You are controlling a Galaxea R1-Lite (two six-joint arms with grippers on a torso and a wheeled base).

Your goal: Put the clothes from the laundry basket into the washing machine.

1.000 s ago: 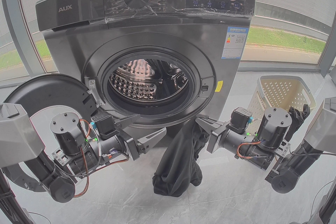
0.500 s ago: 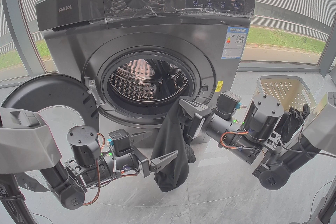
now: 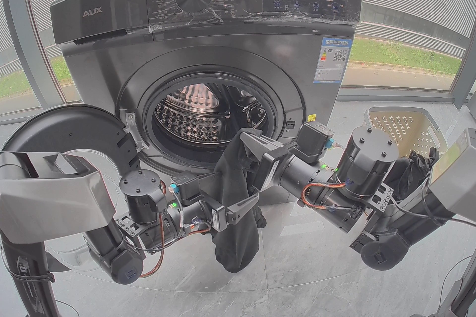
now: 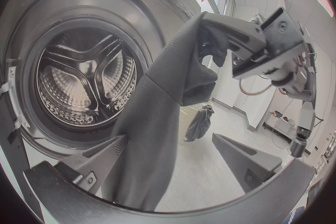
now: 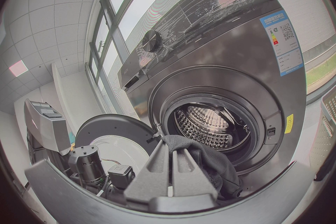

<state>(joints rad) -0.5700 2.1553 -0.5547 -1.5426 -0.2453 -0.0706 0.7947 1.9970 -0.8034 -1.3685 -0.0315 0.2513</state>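
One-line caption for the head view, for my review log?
Right gripper holds a black garment before the open washing machine; the open left gripper sits around its hanging part.

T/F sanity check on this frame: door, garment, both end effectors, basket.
1. The washing machine door is open. True.
2. The right end effector is shut on the black garment. True.
3. The garment is already inside the machine. False: it hangs outside, in front of the opening.
4. The left end effector is shut on the garment. False: it is open, straddling the cloth.
5. The laundry basket holds dark clothing. True.
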